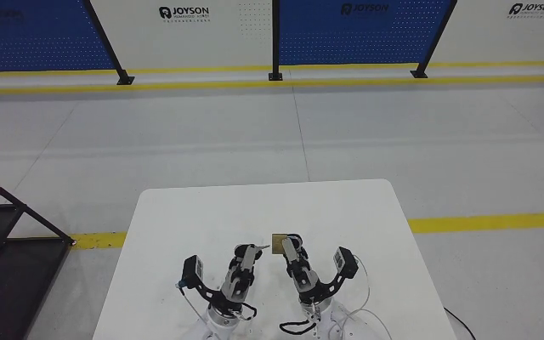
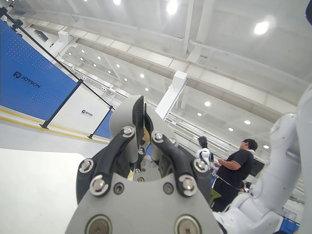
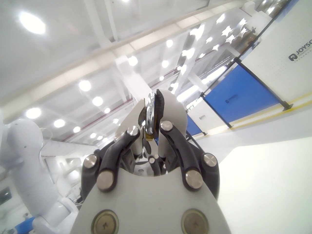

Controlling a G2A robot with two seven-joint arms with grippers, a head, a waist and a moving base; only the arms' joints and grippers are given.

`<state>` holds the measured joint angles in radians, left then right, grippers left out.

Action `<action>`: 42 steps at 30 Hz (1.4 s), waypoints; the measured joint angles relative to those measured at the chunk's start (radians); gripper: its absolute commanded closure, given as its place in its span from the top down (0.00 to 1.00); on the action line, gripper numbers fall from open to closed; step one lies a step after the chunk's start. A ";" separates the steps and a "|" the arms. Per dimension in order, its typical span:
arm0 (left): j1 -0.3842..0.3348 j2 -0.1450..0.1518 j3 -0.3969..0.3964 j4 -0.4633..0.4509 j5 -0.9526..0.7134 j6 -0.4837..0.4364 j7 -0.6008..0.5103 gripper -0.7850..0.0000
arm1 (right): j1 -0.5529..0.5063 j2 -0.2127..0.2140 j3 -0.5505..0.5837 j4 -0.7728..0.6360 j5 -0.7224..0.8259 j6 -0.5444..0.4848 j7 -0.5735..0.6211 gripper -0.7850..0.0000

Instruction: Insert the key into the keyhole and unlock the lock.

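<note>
Right claw (image 3: 151, 97): lock (image 3: 150, 116), left claw (image 2: 143, 108): perhaps key (image 2: 146, 135)

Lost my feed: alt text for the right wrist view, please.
The right claw is shut on the lock, shiny metal pinched between its fingers, brass deeper in the grip. Behind: ceiling lights, blue panels and a white table corner.

The lock (image 1: 278, 240) is a little brass padlock with a shiny silver shackle, pinched by the right gripper (image 3: 153, 101) well above the table (image 1: 340, 212). The key (image 2: 146, 136) is only a small tan bit squeezed in the left gripper (image 2: 143, 109), right beside the lock. Can't tell if it's in the keyhole.
</note>
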<state>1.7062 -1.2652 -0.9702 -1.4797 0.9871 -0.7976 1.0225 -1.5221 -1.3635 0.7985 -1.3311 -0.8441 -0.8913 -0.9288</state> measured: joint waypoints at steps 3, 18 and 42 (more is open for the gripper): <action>-0.006 -0.004 0.008 0.009 0.009 0.006 0.006 0.00 | 0.000 0.000 0.000 0.000 0.000 0.000 0.000 0.00; -0.027 -0.013 0.020 0.032 0.015 0.016 0.016 0.00 | -0.014 -0.001 0.011 -0.037 0.031 0.039 0.071 0.00; -0.025 -0.019 0.018 0.029 0.022 0.018 0.018 0.47 | -0.037 -0.011 0.051 -0.063 0.044 0.042 0.130 0.00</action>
<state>1.6811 -1.2841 -0.9521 -1.4508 1.0089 -0.7798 1.0403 -1.5591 -1.3740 0.8496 -1.3938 -0.7998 -0.8493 -0.7991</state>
